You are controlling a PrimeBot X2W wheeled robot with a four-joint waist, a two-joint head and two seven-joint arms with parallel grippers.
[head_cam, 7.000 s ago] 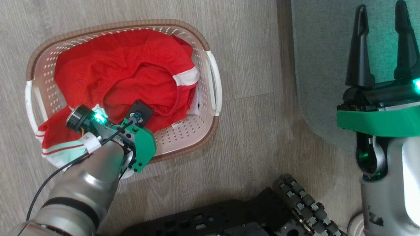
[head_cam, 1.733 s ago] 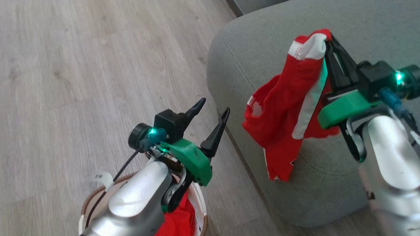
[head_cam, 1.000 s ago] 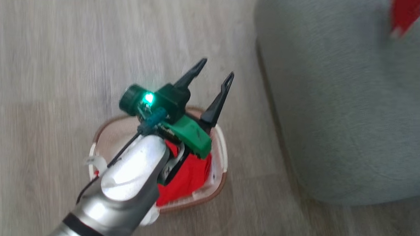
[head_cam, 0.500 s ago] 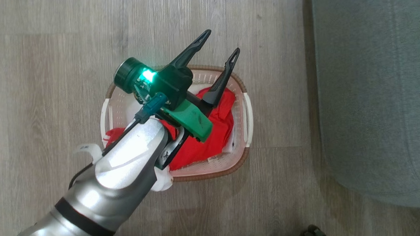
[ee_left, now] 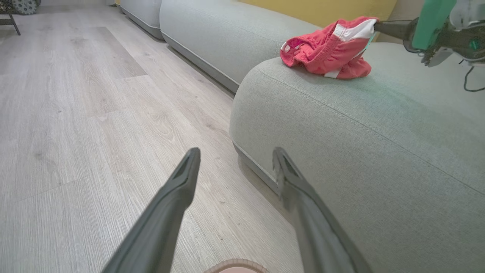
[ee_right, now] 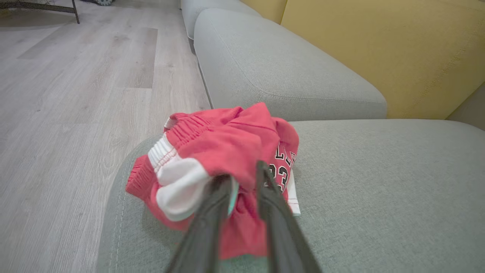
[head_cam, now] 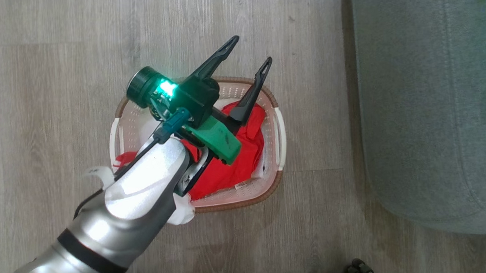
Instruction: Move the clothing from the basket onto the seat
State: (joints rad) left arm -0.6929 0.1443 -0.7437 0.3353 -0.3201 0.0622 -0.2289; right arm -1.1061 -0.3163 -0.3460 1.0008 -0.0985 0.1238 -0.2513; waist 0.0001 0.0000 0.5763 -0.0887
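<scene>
Your right gripper (ee_right: 242, 171) has lowered the first red garment (ee_right: 227, 148) onto the seat (ee_right: 379, 197), its jaws now opening. I'd finish the release next. The second garment (head_cam: 246, 153) lies in the basket (head_cam: 278, 134), below your left gripper (head_cam: 251, 48), whose jaws are spread.

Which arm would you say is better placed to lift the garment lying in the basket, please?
Left, I would say. The left claw hangs open directly above the basket, where the red garment lies. The right claw is away over the seat, letting go of the other garment.
</scene>
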